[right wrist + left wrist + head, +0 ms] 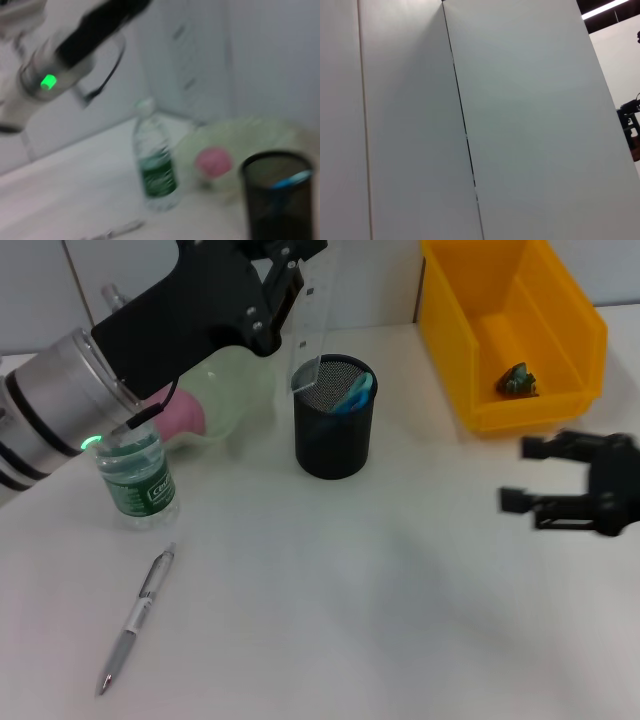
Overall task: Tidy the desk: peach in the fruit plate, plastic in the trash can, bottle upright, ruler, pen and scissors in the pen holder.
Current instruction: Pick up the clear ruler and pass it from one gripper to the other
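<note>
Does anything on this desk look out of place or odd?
Yes: a pen lies loose on the desk, not in the black holder. A clear ruler, gripped by the left hand, hangs tilted above that holder. The bottle stands upright, and the right hand hovers open.

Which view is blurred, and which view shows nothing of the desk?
Right wrist view: blurred all over; the bottle, peach and pen holder have soft edges. Left wrist view: mostly plain wall panels. Head view: mostly sharp, the right hand slightly smeared.
</note>
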Motion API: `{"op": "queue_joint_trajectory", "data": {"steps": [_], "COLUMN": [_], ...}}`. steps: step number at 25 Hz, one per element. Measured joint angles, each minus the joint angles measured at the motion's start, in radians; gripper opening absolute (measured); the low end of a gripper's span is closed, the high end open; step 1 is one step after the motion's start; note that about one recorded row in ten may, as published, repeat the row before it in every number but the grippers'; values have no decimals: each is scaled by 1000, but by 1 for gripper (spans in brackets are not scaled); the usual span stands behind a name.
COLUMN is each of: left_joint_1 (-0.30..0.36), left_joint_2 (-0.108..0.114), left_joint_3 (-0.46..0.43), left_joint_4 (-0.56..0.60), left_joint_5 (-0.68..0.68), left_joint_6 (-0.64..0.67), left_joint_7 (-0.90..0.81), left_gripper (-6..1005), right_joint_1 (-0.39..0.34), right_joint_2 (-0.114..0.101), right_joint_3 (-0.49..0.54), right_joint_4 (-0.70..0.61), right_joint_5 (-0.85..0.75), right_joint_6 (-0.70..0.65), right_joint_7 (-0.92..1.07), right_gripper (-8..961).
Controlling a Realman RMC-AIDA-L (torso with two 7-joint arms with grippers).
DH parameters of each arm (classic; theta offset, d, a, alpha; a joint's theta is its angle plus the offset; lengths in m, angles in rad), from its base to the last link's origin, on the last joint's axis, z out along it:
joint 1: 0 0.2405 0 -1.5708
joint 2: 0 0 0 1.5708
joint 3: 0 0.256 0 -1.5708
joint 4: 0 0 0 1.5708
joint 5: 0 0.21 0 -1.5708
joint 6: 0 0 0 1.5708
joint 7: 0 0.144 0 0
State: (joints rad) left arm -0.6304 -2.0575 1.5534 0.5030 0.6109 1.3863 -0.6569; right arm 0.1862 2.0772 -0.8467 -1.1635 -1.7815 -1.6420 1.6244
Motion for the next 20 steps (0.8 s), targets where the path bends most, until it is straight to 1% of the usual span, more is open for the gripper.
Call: {"op": "queue_joint_trajectory", "data": {"steps": [1, 2, 3, 5, 6, 7, 9, 10, 12, 13, 14, 17, 18, 19, 20], "left_joint_1": [29, 29, 55, 62, 65, 69, 72, 77, 77, 88, 90, 90, 91, 92, 92], "left_joint_2": [5, 5, 8, 11, 16, 19, 22, 25, 25, 27, 31, 31, 37, 43, 43], "left_joint_3": [-13, -13, -17, -16, -15, -14, -15, -16, -16, -16, -15, -15, -13, -18, -18], "left_joint_4": [41, 41, 61, 59, 58, 57, 57, 57, 57, 60, 58, 58, 55, 55, 55], "left_joint_5": [34, 34, 57, 58, 60, 67, 73, 93, 93, 110, 110, 110, 117, 170, 170], "left_joint_6": [0, 0, 2, 5, 12, 26, 39, 71, 71, 120, 136, 136, 155, 178, 178], "left_joint_7": [-64, -64, -105, -124, -140, -156, -168, -193, -193, -227, -241, -241, -262, -306, -306], "left_gripper": [12, 12, 12, 12, 12, 12, 12, 12, 11, 11, 11, 11, 11, 11, 12], "right_joint_1": [0, 0, 2, 3, 1, 1, 3, 7, 17, 20, 23, 25, 25, 27, 35], "right_joint_2": [-2, -2, -2, -3, -5, -5, -8, -8, -10, -12, -15, -21, -22, -23, -26], "right_joint_3": [87, 87, 124, 196, 244, 244, 299, 327, 376, 390, 404, 428, 432, 434, 431], "right_joint_4": [1, 1, 0, -13, -29, -29, -51, -62, -82, -87, -90, -73, -57, -37, -9], "right_joint_5": [3, 3, 2, 0, 1, 1, 4, 4, 5, 5, 8, 25, 28, 31, 29], "right_joint_6": [-59, -59, -88, -143, -198, -198, -265, -296, -352, -372, -394, -427, -428, -428, -428], "right_joint_7": [-24, -24, -33, -50, -64, -64, -81, -85, -89, -92, -98, -132, -147, -163, -177], "right_gripper": [846, 845, 845, 845, 845, 845, 845, 845, 845, 845, 845, 845, 845, 846, 846]}}
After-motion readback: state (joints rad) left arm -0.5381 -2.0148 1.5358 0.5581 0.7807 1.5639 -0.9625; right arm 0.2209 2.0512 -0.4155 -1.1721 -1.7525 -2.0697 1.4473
